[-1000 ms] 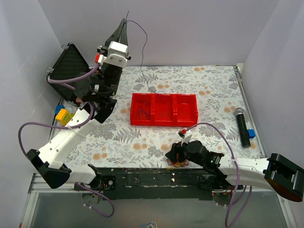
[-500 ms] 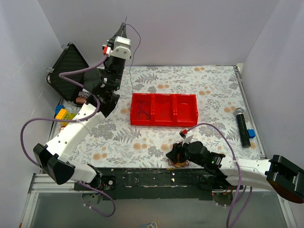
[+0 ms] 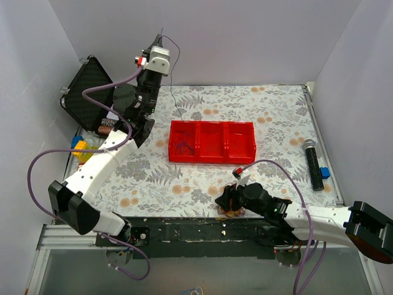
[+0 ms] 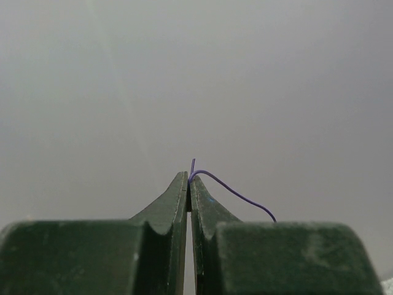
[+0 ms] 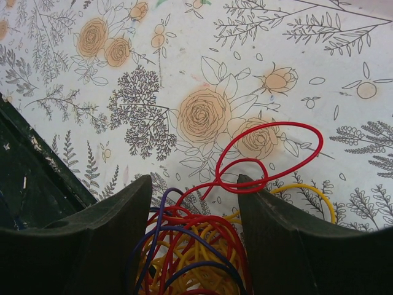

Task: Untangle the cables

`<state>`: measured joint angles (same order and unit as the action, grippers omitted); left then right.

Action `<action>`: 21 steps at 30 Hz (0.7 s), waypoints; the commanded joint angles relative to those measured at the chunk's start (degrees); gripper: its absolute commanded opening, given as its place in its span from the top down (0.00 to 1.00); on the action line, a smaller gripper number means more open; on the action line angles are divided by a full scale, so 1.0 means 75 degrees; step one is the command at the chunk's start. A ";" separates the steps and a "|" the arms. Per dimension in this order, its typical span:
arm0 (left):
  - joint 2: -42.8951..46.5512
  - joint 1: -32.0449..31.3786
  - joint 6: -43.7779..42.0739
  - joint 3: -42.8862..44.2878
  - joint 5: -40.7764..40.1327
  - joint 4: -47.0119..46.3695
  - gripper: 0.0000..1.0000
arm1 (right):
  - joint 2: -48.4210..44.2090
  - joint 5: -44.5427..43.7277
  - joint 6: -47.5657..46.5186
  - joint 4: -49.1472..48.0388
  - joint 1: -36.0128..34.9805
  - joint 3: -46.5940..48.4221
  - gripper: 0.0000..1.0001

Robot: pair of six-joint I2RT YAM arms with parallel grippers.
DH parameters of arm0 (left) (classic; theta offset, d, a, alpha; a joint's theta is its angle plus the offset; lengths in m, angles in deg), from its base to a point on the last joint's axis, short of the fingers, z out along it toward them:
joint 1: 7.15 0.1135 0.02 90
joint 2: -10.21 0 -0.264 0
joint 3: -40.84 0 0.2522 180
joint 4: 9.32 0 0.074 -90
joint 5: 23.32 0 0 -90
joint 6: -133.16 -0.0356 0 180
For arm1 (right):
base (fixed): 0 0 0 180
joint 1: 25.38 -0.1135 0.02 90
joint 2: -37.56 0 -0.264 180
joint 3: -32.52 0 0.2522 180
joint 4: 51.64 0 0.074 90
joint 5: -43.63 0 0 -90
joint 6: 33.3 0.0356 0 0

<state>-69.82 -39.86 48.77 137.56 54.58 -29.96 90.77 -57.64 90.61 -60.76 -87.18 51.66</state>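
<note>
While, from above, the left gripper [image 3: 161,38] lowers one thin purple wire strand [image 3: 174,92], it could slip. Its wrist view shows jaws pinched on it. The right gripper [image 5: 195,212], jaws wide, straddles the red-yellow-purple wire bunch [image 5: 196,246]; strands may snag.

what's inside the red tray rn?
Left compartment of the red tray holds a few thin dark wire strands. The middle and right compartments look bare. The strands look purple-blue from the top view.

Tangled bunch of thin red, yellow and purple wires [image 5: 196,252] sits at the bottom centre of the right wrist view, one red loop [image 5: 270,153] spilling up and right; a single purple strand [image 3: 175,74] hangs, upper left overhead.
</note>
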 commanded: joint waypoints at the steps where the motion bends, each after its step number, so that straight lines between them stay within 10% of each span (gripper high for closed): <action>1: -0.0298 0.0130 -0.0079 -0.0431 0.0101 0.0040 1.00 | 0.0054 -0.0010 0.0014 0.0261 -0.0045 -0.0132 0.35; 21: -0.0475 0.1337 -0.0396 -0.1755 0.0229 -0.0278 1.00 | -0.0099 -0.0033 0.0002 0.0425 -0.0033 -0.0191 0.36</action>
<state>-77.10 -32.25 46.56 127.59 55.35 -31.62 90.05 -57.77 90.61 -60.65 -87.18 51.25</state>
